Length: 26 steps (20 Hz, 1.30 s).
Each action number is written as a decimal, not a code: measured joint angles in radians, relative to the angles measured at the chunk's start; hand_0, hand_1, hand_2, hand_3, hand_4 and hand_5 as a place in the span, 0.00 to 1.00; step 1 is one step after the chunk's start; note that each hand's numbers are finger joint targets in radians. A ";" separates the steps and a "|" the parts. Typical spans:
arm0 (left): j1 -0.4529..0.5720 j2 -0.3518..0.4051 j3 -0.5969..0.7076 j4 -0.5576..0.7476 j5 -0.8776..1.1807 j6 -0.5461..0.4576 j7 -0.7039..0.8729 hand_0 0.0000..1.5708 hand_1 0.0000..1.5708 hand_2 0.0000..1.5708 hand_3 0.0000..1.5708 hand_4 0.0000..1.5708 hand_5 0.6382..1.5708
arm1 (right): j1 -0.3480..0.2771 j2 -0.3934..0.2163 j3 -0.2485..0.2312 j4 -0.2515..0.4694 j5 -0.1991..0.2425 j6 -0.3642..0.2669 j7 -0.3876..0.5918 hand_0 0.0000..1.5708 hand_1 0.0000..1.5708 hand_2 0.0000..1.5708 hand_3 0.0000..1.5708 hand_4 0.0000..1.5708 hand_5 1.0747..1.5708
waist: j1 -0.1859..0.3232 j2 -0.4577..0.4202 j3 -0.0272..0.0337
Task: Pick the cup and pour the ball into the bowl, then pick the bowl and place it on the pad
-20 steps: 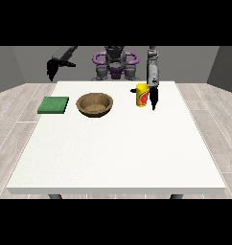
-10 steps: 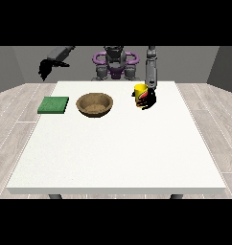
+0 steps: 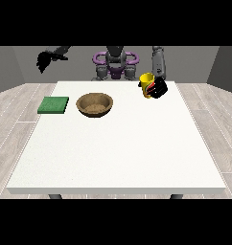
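In the front view, the hand at the view's right (image 3: 158, 88) was curled round the yellow cup (image 3: 146, 83), tilted toward the wooden bowl (image 3: 94, 104) beside the green pad (image 3: 53, 105); the hand at the view's left (image 3: 43, 60) hung raised, its fingers unclear.

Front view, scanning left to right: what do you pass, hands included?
Raised hand at the view's left → green pad → wooden bowl → yellow cup, held off the table by the hand at the view's right.
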 measured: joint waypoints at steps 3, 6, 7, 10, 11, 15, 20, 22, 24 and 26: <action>-0.075 0.105 -0.029 0.004 -0.068 0.000 0.127 0.93 0.93 1.00 1.00 1.00 0.69 | -0.002 0.007 0.001 0.031 0.000 0.002 -0.002 0.00 0.00 0.00 0.00 0.00 0.99 | 0.006 -0.024 -0.0007; -0.138 0.142 -0.077 -0.002 -0.143 0.014 0.251 0.95 0.95 1.00 1.00 1.00 0.68 | -0.003 -0.010 -0.011 0.084 0.000 0.023 -0.022 0.00 0.00 0.00 0.00 0.00 1.00 | 0.015 -0.037 -0.0015; -0.153 0.146 -0.092 -0.002 -0.170 0.028 0.282 0.95 0.95 1.00 1.00 1.00 0.68 | -0.008 -0.008 -0.011 0.093 0.001 0.023 -0.027 0.00 0.00 0.00 0.00 0.00 1.00 | 0.014 -0.034 -0.0018; -0.202 0.142 -0.137 -0.002 -0.246 0.056 0.393 0.95 0.95 1.00 1.00 0.97 0.70 | -0.014 -0.002 -0.008 0.115 0.004 0.024 -0.033 0.00 0.00 0.00 0.00 0.00 1.00 | 0.006 -0.045 -0.0028; -0.215 0.132 -0.154 -0.005 -0.272 0.064 0.433 0.95 0.95 1.00 1.00 0.97 0.70 | -0.013 -0.003 -0.007 0.125 0.009 0.027 -0.042 0.00 0.00 0.00 0.00 0.00 0.99 | 0.007 -0.051 -0.0029; -0.249 0.096 -0.204 -0.022 -0.360 0.093 0.545 0.95 0.95 1.00 1.00 0.96 0.67 | -0.016 -0.021 -0.025 0.170 0.000 0.052 -0.072 0.00 0.00 0.00 0.00 0.00 1.00 | 0.010 -0.054 -0.0035; -0.304 0.036 -0.309 -0.010 -0.525 0.122 0.734 0.98 0.98 1.00 1.00 1.00 0.57 | -0.018 -0.025 -0.023 0.207 0.007 0.058 -0.066 0.00 0.00 0.00 0.00 0.00 1.00 | 0.006 -0.098 -0.0035; -0.344 0.023 -0.360 -0.002 -0.600 0.105 0.806 0.99 0.99 1.00 1.00 1.00 0.61 | -0.019 -0.035 -0.029 0.230 0.005 0.068 -0.066 0.00 0.00 0.00 0.00 0.00 1.00 | 0.009 -0.119 -0.0029; -0.376 0.002 -0.418 0.008 -0.680 0.087 0.871 0.99 0.99 1.00 1.00 0.97 0.71 | -0.017 -0.037 -0.029 0.248 0.004 0.074 -0.063 0.00 0.00 0.00 0.00 0.00 1.00 | 0.011 -0.145 -0.0026; -0.413 -0.013 -0.471 0.019 -0.761 0.074 0.931 0.96 0.96 1.00 1.00 0.90 0.79 | -0.023 -0.049 -0.037 0.265 -0.003 0.087 -0.064 0.00 0.00 0.00 0.00 0.00 1.00 | 0.007 -0.150 -0.0021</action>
